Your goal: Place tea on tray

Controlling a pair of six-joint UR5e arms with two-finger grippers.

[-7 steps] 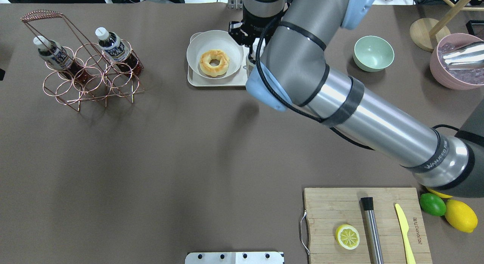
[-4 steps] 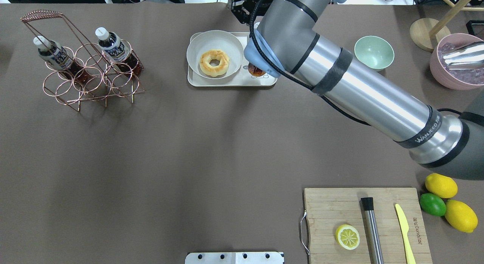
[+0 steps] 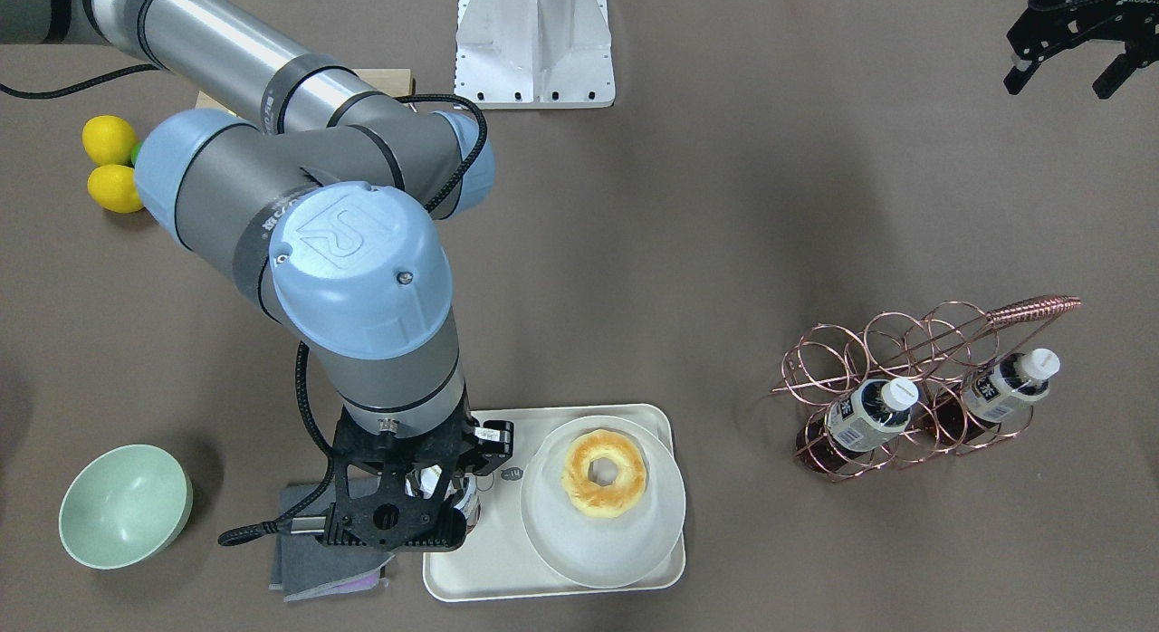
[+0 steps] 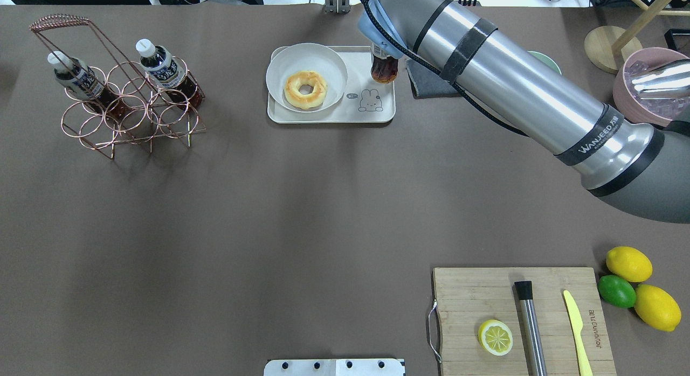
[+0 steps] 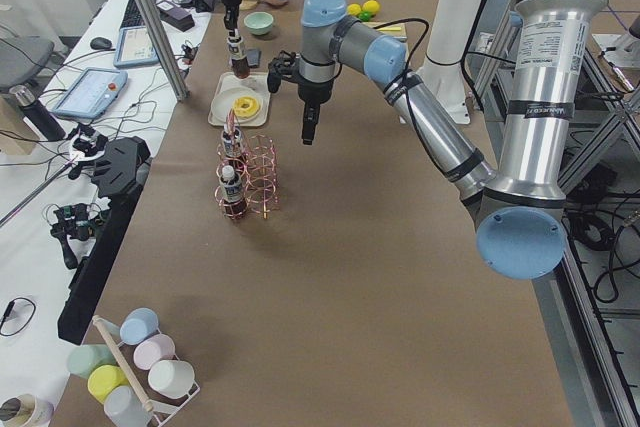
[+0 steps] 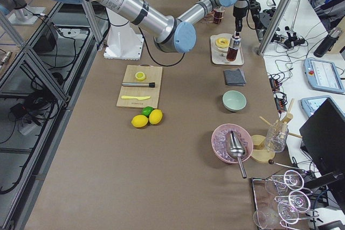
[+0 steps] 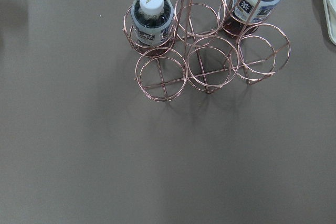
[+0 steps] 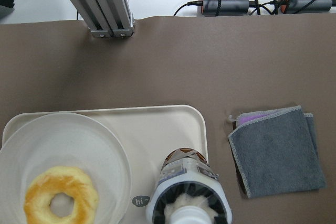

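A tea bottle (image 4: 384, 69) is held upright just over the far right corner of the cream tray (image 4: 372, 111), beside the drawn rabbit. It also shows in the right wrist view (image 8: 188, 195), cap up, over the tray (image 8: 157, 129). My right gripper (image 3: 398, 510) is closed on this bottle. Its fingers show in its wrist view. Two more tea bottles (image 4: 75, 77) (image 4: 161, 66) stand in the copper wire rack (image 4: 124, 112). My left gripper (image 3: 1068, 66) is open and empty, high over the table near the rack.
A white plate (image 4: 329, 61) with a doughnut (image 4: 305, 89) fills the tray's left part. A grey cloth (image 4: 428, 88) lies just right of the tray, with a green bowl (image 3: 125, 505) beyond. The cutting board (image 4: 469, 295), lemons (image 4: 628, 263) and a pink bowl (image 4: 639, 109) are on the right.
My right arm has come down a little and drawn back towards the far edge, holding the tea bottle, which is now just over the tray. The left arm has moved slightly; the rack has not moved.
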